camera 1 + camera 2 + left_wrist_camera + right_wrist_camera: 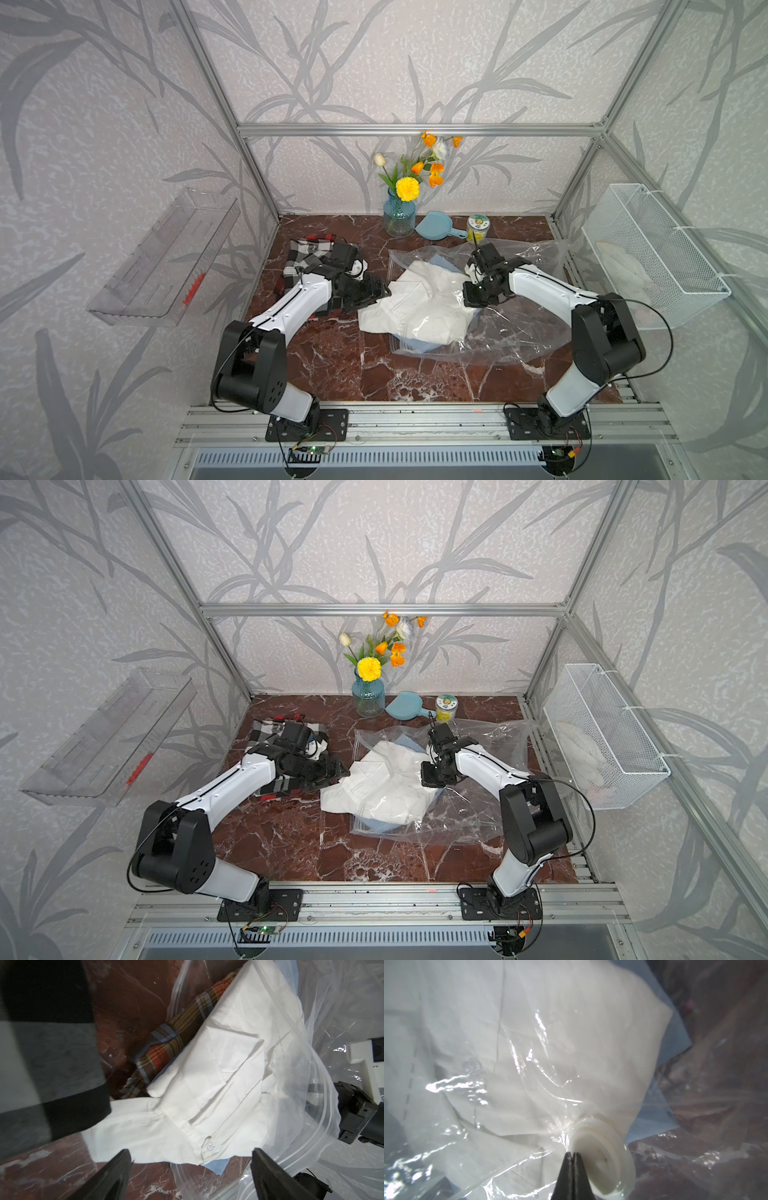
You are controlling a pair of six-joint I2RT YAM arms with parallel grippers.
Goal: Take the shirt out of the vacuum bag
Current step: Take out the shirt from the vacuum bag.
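The white folded shirt (419,299) (382,783) lies mid-table, its left half outside the mouth of the clear vacuum bag (519,328) (469,812) and its right half under the film. My left gripper (380,293) (192,1159) is open at the shirt's left hem (218,1084), its fingers on either side of a buttoned edge and holding nothing. My right gripper (478,301) (572,1155) points down on the bag over the shirt (529,1043). It is shut on bunched film beside the round white valve disc (604,1159).
A black, white and red checked cloth (307,257) lies under my left arm. A brown plaid cloth (172,1043) and a light blue layer (415,347) sit beneath the shirt. Flower vase (397,216), blue dish (436,226) and jar (477,227) stand behind. A wire basket (648,249) hangs on the right.
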